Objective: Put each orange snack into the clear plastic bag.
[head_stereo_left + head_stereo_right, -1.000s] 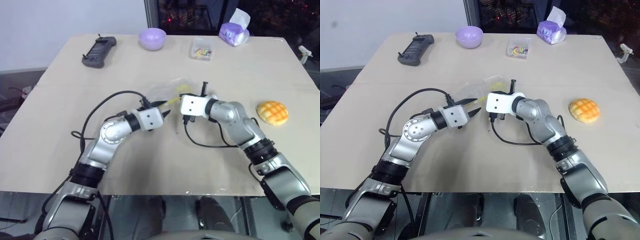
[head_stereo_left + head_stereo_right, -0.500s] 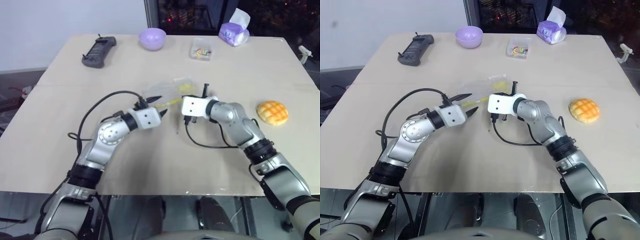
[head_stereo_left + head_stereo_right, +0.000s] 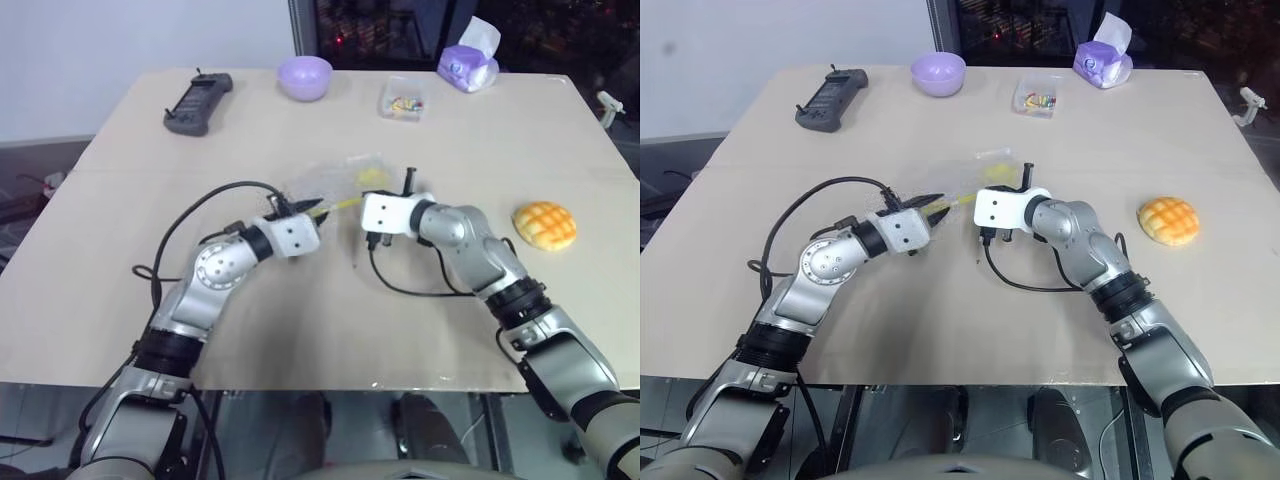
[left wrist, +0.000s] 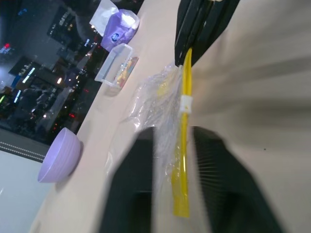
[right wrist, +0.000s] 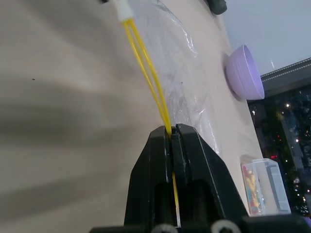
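The clear plastic bag (image 3: 335,181) lies crumpled mid-table, its yellow sealing strip (image 3: 341,204) stretched between my two grippers. My left gripper (image 3: 318,211) is closing on the strip's left end; the strip runs between its fingers (image 4: 138,160) in the left wrist view. From the other side, my right gripper (image 3: 358,202) is shut on the strip, pinching it at the fingertips (image 5: 171,129). One orange snack (image 3: 545,225), a domed bun with a crosshatch top, sits on the table to the right, apart from both grippers.
Along the far edge stand a purple bowl (image 3: 305,76), a small clear box of colourful bits (image 3: 402,98), a purple tissue pack (image 3: 467,65) and a black remote (image 3: 198,102). Black cables loop from both wrists onto the table (image 3: 300,330).
My left gripper's jaws, open around the strip in the earlier frames, are closing on it. The right gripper has kept its hold and place.
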